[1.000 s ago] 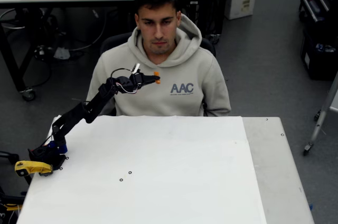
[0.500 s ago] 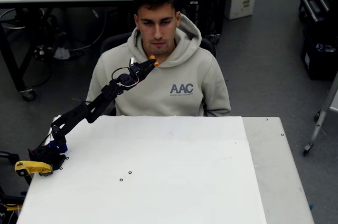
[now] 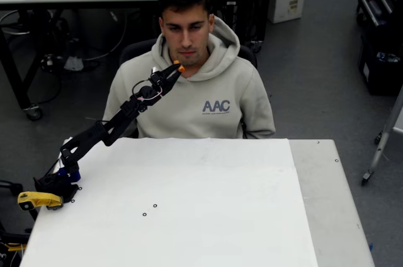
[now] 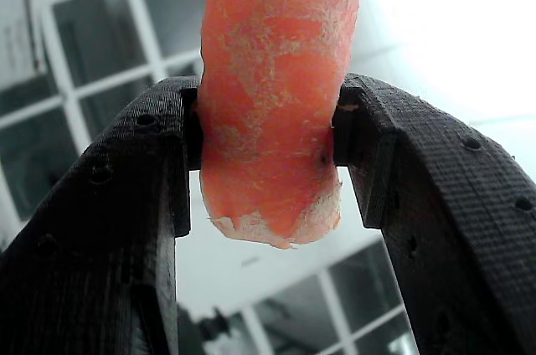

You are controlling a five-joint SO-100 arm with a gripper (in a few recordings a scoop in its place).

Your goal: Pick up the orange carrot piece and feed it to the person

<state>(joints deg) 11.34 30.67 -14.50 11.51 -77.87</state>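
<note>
The tool (image 3: 177,70) grips the orange carrot piece (image 4: 272,95) between both fingers, raised just below the person's (image 3: 208,94) chin, by the middle of the desk's (image 3: 189,216) far edge.

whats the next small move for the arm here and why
Probably holding still for the person to lean in and bite, with the grip kept closed. The gripper holds the orange carrot piece pinched between both fingers, and in the overhead view the piece sits just below the chin at the hoodie collar, short of the mouth.
</note>
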